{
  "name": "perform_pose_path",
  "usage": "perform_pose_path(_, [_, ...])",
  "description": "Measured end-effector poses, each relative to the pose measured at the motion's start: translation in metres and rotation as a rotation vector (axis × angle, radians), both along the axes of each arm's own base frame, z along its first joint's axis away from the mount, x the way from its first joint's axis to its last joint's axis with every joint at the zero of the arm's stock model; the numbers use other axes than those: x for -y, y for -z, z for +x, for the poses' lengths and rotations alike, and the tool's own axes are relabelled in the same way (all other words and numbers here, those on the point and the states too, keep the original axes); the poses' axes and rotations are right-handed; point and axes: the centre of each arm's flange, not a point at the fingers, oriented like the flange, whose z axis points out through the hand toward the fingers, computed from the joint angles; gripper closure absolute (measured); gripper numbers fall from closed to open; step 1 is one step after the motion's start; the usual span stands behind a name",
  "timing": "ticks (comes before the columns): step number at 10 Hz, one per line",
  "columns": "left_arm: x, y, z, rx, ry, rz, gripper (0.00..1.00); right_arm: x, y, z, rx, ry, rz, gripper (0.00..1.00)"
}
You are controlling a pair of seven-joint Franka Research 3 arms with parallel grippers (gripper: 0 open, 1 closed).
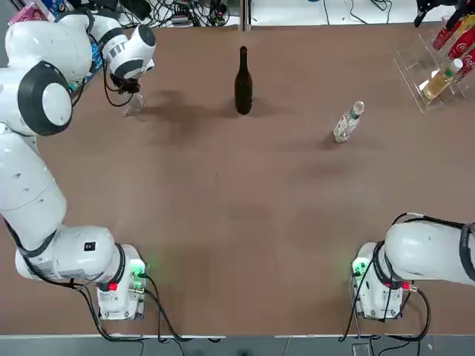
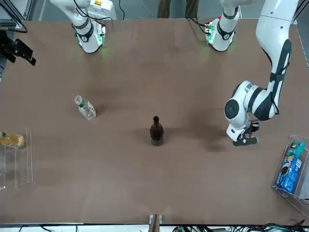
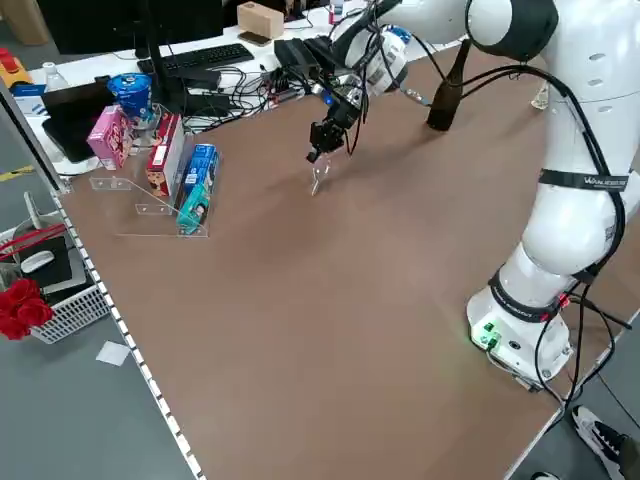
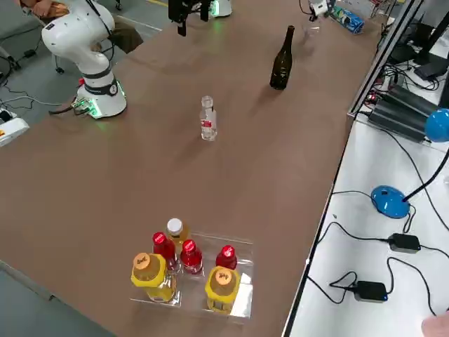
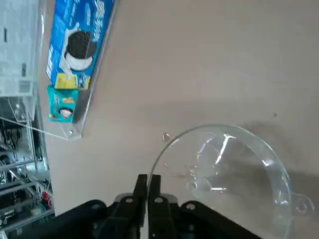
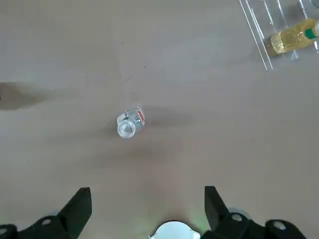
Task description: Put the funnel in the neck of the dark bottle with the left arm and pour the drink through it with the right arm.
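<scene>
The left gripper (image 5: 148, 186) pinches the rim of the funnel (image 5: 234, 174), fingers squeezed tight on it. On the table seen from above, the funnel (image 1: 134, 104) is at about ten o'clock. The dark bottle (image 1: 243, 83) stands at twelve o'clock, well apart. I think the arm should lift first, keep the funnel level, and bring the spout right over the neck. The right gripper (image 6: 148, 209) waits spread wide above the drink (image 6: 129, 122).

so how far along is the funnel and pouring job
Early. The left gripper is shut on the funnel's rim, well aside from the dark bottle, whose neck is bare. The drink stands untouched; the right gripper hangs open high above it. Placing the funnel and pouring remain.
</scene>
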Motion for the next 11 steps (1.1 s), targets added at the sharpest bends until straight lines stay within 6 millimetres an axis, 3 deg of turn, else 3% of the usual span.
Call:
perform_pose_path(1, [0.015, -0.024, 0.007, 0.028, 0.004, -0.039, 0.95, 0.0, 0.0, 0.0, 0.0, 0.001, 0.0, 0.0])
perform_pose_path(2, [0.033, -0.06, 0.015, 0.07, -0.002, -0.102, 0.95, 0.001, 0.0, 0.0, 0.001, 0.002, 0.0, 0.0])
perform_pose_path(4, [0.068, -0.159, 0.031, 0.184, -0.021, -0.277, 0.95, 0.004, 0.0, 0.0, 0.002, 0.006, -0.007, 0.0])
perform_pose_path(6, [0.111, -0.249, 0.021, 0.288, -0.018, -0.443, 0.95, 0.008, 0.001, 0.001, 0.006, 0.009, -0.009, 0.0])
perform_pose_path(7, [0.139, -0.282, 0.006, 0.313, -0.002, -0.518, 0.95, 0.011, 0.005, 0.002, 0.009, -0.03, -0.005, 0.0])
perform_pose_path(8, [0.168, -0.304, -0.011, 0.316, 0.019, -0.587, 0.95, 0.021, 0.012, 0.004, 0.018, -0.089, 0.002, 0.0])
perform_pose_path(11, [0.25, -0.344, -0.055, 0.271, 0.049, -0.812, 0.95, 0.062, 0.048, 0.005, 0.027, -0.193, 0.057, 0.0])
